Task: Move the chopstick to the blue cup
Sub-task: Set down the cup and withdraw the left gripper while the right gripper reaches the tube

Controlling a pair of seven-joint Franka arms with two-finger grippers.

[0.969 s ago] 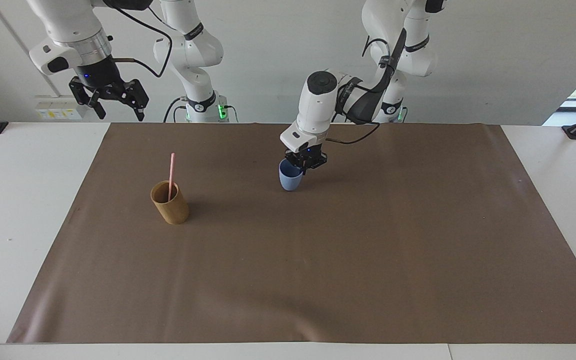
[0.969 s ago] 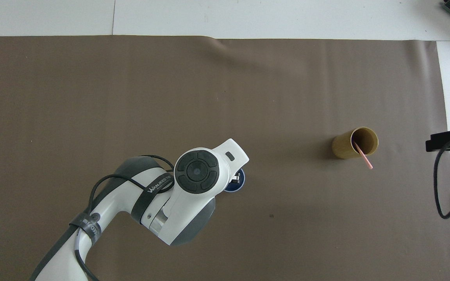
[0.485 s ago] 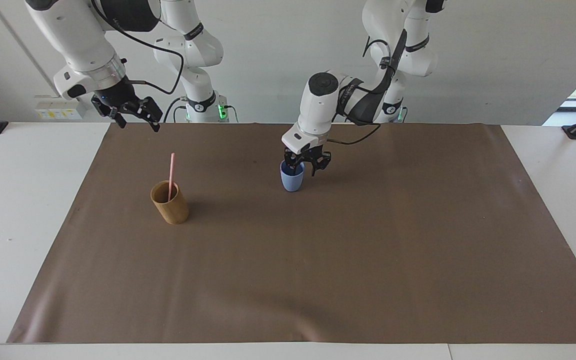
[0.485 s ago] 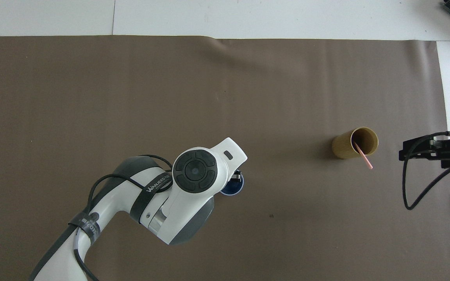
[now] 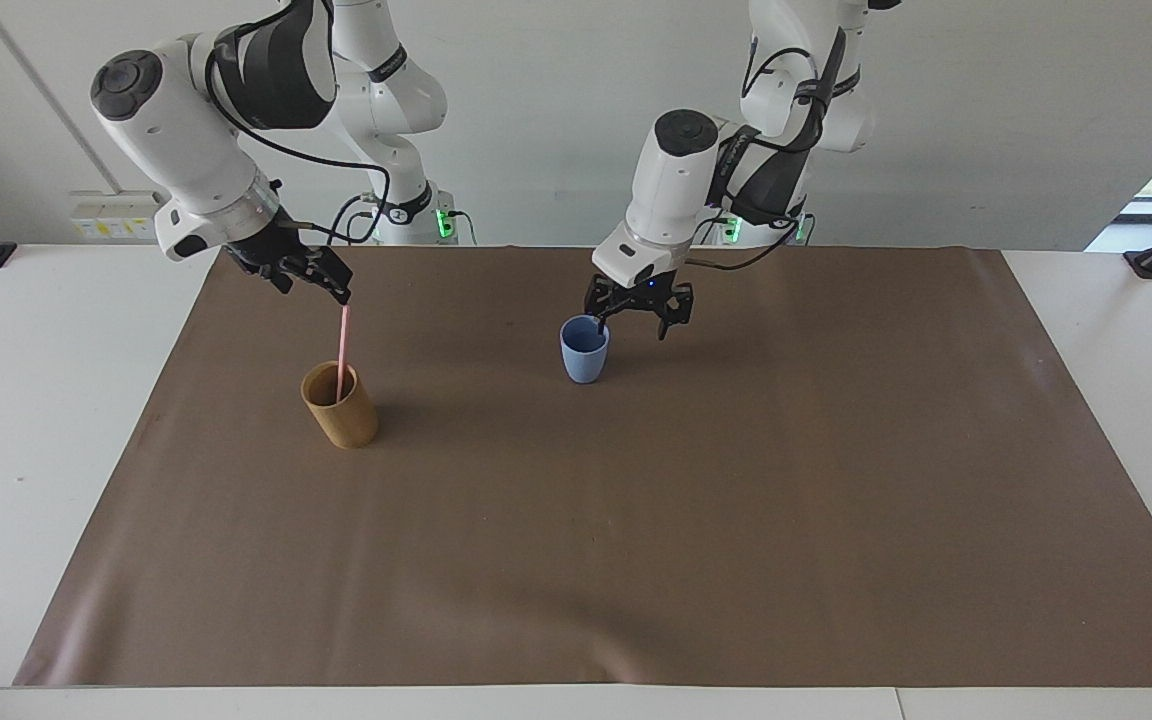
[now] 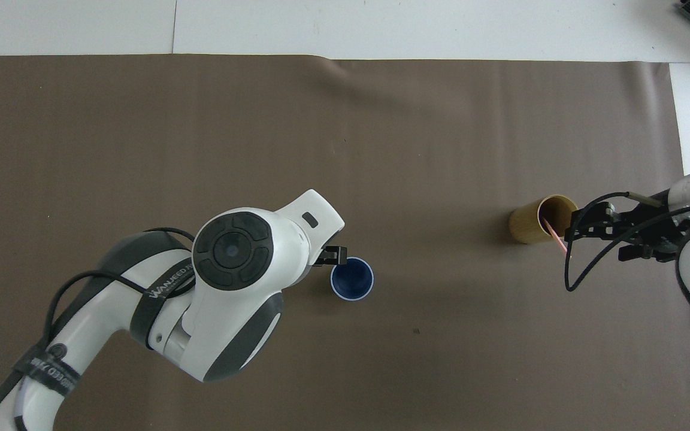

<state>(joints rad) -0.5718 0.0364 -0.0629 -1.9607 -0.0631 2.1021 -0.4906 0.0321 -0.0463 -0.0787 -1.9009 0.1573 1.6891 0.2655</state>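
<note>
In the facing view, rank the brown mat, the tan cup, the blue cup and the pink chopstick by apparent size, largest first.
1. Brown paper-like table mat, by far the largest.
2. Tan wooden-looking cylindrical cup.
3. Small matte light-blue cup, slightly smaller.
4. Thin pale-pink chopstick: the longest of the three small items, but the slimmest, partly hidden in the tan cup.

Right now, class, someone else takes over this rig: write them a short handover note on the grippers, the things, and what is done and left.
Left gripper: open, empty, just above the blue cup.
Right gripper: open, at the chopstick's top end, not gripping.
Chopstick: standing in the brown cup, toward the right arm's end.
Blue cup: upright, mid-mat, empty.
Done: nothing transferred.
Left: grasp chopstick, lift, drop into blue cup.
</note>
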